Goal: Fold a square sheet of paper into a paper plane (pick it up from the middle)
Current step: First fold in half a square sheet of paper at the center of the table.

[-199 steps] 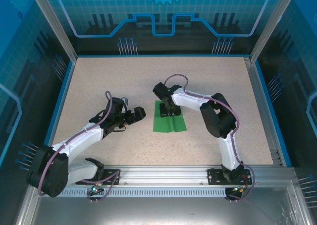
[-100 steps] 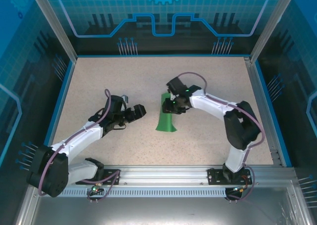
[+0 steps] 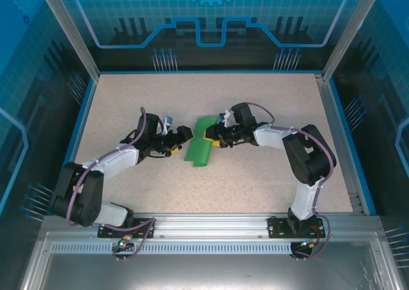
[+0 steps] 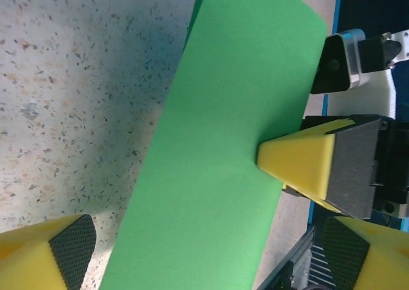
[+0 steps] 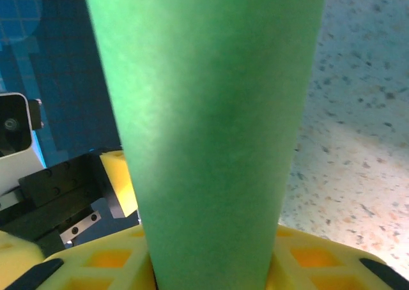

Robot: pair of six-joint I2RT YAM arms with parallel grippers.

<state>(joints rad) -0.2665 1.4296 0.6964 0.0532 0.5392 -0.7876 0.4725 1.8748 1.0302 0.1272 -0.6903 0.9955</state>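
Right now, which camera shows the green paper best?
The top view: the whole paper fits in it, edge to edge. The left wrist view shows the paper large and sharp, but cut off at the bottom. The right wrist view shows a close, blurred green band, its ends cut off.

I see both arms reaching inward and low, elbows bent, wrists facing each other mid-field. Left pincer (image 3: 180,143) has its jaws spread wide. Right pincer (image 3: 209,137) points left, nipping the green sheet (image 3: 199,147) between its fingers (image 5: 115,264).
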